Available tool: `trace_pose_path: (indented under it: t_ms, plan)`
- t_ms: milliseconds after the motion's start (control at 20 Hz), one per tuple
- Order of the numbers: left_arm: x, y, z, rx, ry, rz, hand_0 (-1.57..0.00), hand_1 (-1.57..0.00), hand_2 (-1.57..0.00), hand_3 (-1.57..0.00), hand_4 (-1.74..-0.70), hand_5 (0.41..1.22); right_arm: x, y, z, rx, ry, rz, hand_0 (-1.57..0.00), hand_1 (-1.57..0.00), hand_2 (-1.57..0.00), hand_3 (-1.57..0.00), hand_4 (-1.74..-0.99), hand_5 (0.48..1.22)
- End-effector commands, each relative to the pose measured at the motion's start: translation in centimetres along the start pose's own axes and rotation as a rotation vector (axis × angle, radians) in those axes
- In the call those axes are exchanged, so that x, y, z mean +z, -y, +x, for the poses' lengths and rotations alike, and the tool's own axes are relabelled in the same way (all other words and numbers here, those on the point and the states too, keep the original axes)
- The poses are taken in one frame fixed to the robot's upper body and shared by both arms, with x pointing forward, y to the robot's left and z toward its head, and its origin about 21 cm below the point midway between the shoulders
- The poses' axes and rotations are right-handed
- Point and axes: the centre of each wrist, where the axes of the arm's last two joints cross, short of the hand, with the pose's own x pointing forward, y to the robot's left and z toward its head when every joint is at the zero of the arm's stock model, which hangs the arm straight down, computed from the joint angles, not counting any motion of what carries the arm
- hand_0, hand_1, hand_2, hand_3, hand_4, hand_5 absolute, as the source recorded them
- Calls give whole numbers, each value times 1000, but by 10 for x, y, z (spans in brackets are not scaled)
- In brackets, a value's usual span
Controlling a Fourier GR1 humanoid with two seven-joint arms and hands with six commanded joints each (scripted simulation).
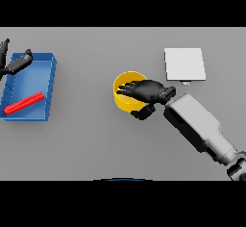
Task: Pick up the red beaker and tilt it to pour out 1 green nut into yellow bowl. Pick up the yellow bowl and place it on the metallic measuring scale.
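Bare table between bowl, scale

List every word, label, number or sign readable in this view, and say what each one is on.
None can be read.
The metallic measuring scale has a plain top; the small panel on its front edge is too small to read.
The yellow bowl, the blue tray and the red beaker lying in it bear no markings, nor do the right hand and left hand.

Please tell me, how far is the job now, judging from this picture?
Done, it seems: the red beaker lies in the blue tray, though no nut is visible. In hand: the right hand curls over the yellow bowl. Left: carrying the bowl to the metallic scale, which is bare. The left hand is above the tray.
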Motion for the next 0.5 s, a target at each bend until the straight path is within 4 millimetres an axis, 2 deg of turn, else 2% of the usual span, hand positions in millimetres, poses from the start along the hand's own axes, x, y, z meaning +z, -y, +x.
trace_pose_path:
  t_ms: [0,50,100,150,200,250,300,350,450]
  plan:
    - [0,1,4,5,11,-2,1,1,1,1,-792,725,-4,1,1,15,-16,7,-16,-40,-68,-94,-1339,784]
    - [-1,-2,7,5,13,-1,1,1,1,1,-792,723,-5,2,0,26,-12,14,-93,-107,-133,-160,-1362,820]
    - [-2,0,3,2,8,2,1,1,1,1,-793,722,-2,-1,-4,37,-1,21,-258,-236,-233,-249,-1387,900]
    - [-2,0,5,2,5,-1,1,1,1,1,-793,723,-2,-3,-2,42,2,26,-508,-437,-388,-359,-1425,964]
    - [-1,-2,-1,3,-4,5,1,1,1,1,-795,725,-2,-4,0,37,1,33,-721,-664,-624,-472,-1488,1016]
    - [-1,-2,2,6,3,3,1,1,1,1,-796,726,-2,0,0,36,1,59,-891,-846,-814,-594,-1534,1057]
    - [0,-1,4,13,5,5,1,1,1,1,-800,727,1,1,-3,31,16,82,-1027,-991,-965,-691,-1571,1090]
    - [1,-2,7,10,7,5,1,1,1,1,-799,728,3,1,-5,25,27,94,-1136,-1107,-1086,-867,-1604,1116]
    - [0,0,6,8,4,14,1,1,1,1,-799,727,1,2,-1,17,2,96,-1292,-1274,-1261,-1019,-1649,1154]
